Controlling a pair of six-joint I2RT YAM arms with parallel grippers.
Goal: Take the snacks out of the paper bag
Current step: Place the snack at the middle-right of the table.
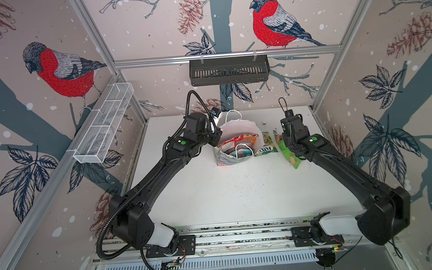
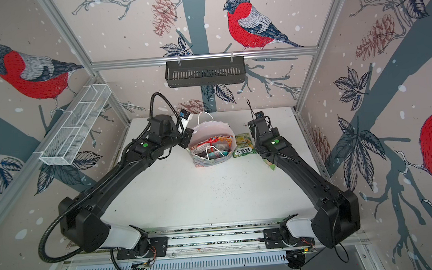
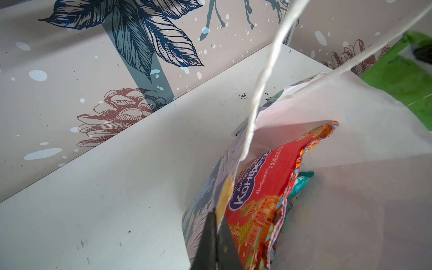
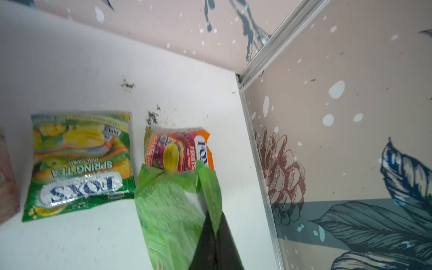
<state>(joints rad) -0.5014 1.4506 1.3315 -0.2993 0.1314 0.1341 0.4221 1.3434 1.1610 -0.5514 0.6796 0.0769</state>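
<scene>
- In both top views a small upright paper bag (image 1: 222,158) (image 2: 203,160) with a pastel floral print is standing near the back of the white bench (image 1: 213,192), and a large red glossy packet (image 1: 238,139) and a teal packet (image 1: 248,153) are showing inside its open mouth
- The black left arm (image 1: 155,170) is reaching to the bag's left rim, while the black right arm (image 1: 340,166) is covering part of a bright green plastic packet (image 1: 292,160)
- A green-yellow "FOX'S" packet (image 1: 265,146) is lying flat on the bench between the bag and the bright green one
- In the left wrist view the left jaws are pinching shut on the bag's side wall (image 3: 201,210); the red packet (image 3: 257,187) is leaning just inside that wall, the teal packet (image 3: 301,184) is peeking from behind it, and a white cord handle (image 3: 264,81) is looping upward
- In the right wrist view the right jaws are closing on one edge of the bright green packet (image 4: 168,210), which is looking blurred
- Its far end is overlapping an orange-yellow "FOX'S" packet (image 4: 180,152) lying on the bench near the side wall, with the green-yellow packet (image 4: 79,163) just beside them
</scene>
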